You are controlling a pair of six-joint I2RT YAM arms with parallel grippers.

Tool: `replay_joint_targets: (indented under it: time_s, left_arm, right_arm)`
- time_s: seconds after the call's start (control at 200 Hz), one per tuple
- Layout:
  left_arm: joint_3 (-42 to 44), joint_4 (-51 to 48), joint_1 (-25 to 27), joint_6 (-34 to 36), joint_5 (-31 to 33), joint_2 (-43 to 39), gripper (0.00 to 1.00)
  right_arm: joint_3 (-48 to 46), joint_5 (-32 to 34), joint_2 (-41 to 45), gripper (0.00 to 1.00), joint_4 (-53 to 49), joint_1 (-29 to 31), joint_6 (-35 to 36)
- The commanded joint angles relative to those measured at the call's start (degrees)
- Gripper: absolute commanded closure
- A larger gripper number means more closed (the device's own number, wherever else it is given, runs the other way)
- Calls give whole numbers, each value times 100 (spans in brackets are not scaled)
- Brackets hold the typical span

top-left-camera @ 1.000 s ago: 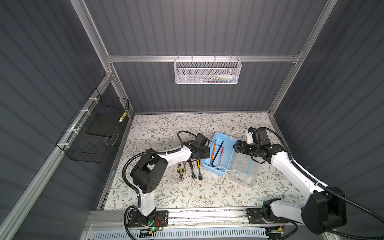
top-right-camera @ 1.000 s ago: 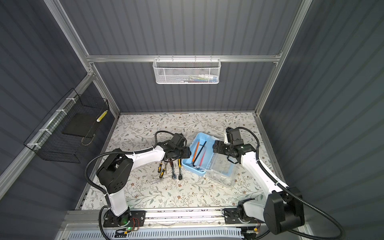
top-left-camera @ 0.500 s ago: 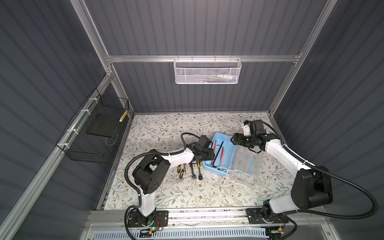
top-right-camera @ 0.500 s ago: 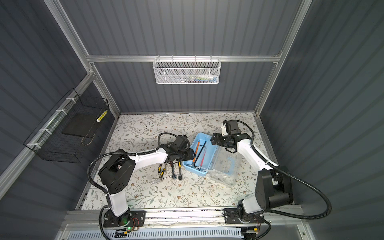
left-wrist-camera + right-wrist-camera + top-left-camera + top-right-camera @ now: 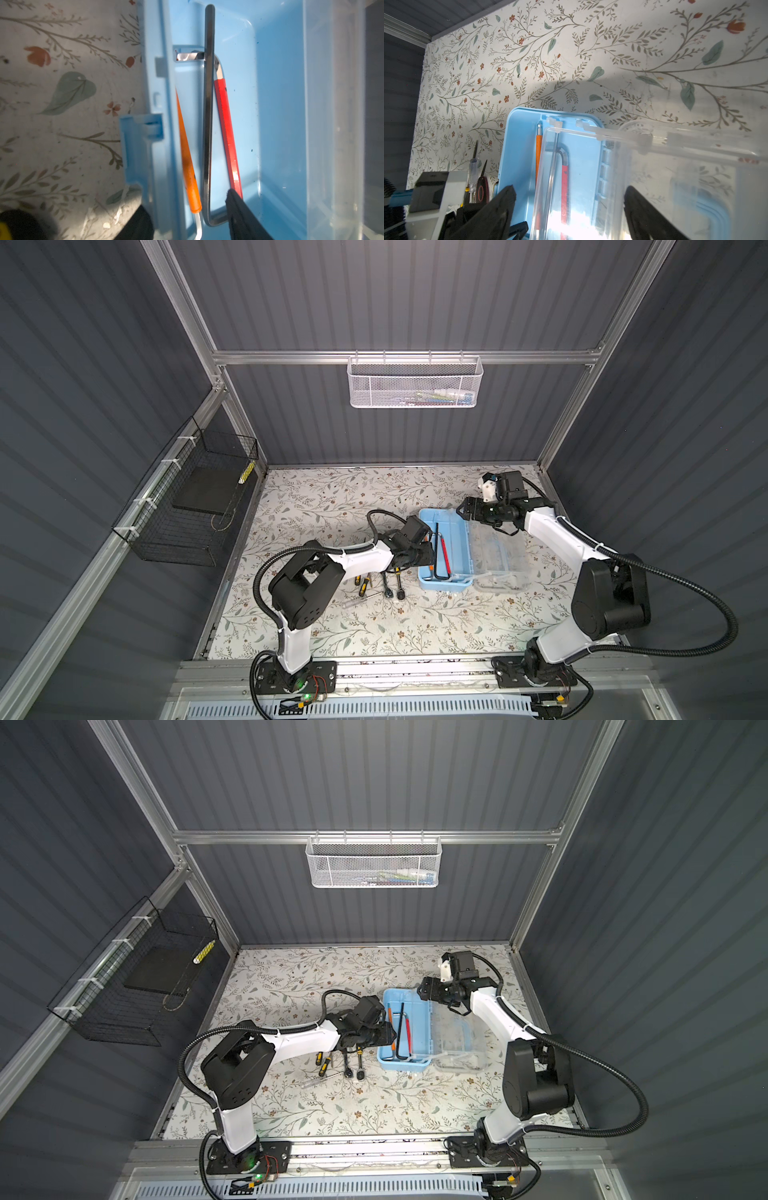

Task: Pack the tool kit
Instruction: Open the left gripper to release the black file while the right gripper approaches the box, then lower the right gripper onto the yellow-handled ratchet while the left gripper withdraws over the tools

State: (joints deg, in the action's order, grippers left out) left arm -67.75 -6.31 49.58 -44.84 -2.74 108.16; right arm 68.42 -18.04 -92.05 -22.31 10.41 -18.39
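Fingers (image 5: 241, 209) of the left gripper (image 5: 426, 554) stand apart across one wall of the light blue box (image 5: 455, 547), clamping nothing; the right gripper (image 5: 464, 511) is spread wide over the clear lid (image 5: 498, 556), flung open beside the box on the flowered table (image 5: 332, 506). Loading looks underway: three hex keys (image 5: 207, 104) lie inside; next the left gripper likely must fetch the screwdrivers (image 5: 365, 584) and ratchets (image 5: 395, 588) just beside the box.
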Motion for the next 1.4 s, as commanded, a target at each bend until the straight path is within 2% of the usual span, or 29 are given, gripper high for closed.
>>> replay_joint_targets:
  time_s: [0.0, 0.27, 0.485, 0.61, 0.78, 0.92, 1.101, 1.271, 1.396]
  left_arm:
    - [81, 200, 69, -122, 43, -25, 46]
    - [170, -8, 64, -37, 409, -315, 42]
    - [307, -301, -9, 69, 904, -734, 26]
    - [261, -579, -86, 247, 1145, -1015, 17]
    - [746, -823, -507, 162, 1221, -1581, 13]
    - [1259, -1063, -862, 206, 1536, -2237, 1]
    - [1638, -1380, -1234, 396, 1962, -2853, 0]
    - [2047, -1400, -1886, 437, 1929, -3189, 0]
    - [2236, -1413, -2178, 432, 2112, -3400, 0]
  right_arm:
    - [284, -503, -151, 17, 156, 47, 18]
    - [634, -555, -389, 17, 34, 84, 223]
    - [672, 417, -39, 11, -424, 40, 433]
    - [718, 761, 247, 10, -651, 44, 360]
    - [631, 1071, 735, 14, -895, 152, 143]
    - [339, 1736, 1323, 17, -879, 757, -132]
    - [177, 2054, 1567, 25, -1034, 1530, -819]
    - [36, 2198, 1025, 37, -1102, 2767, -1622]
    - [76, 2274, 396, 42, -1201, 3573, -2084]
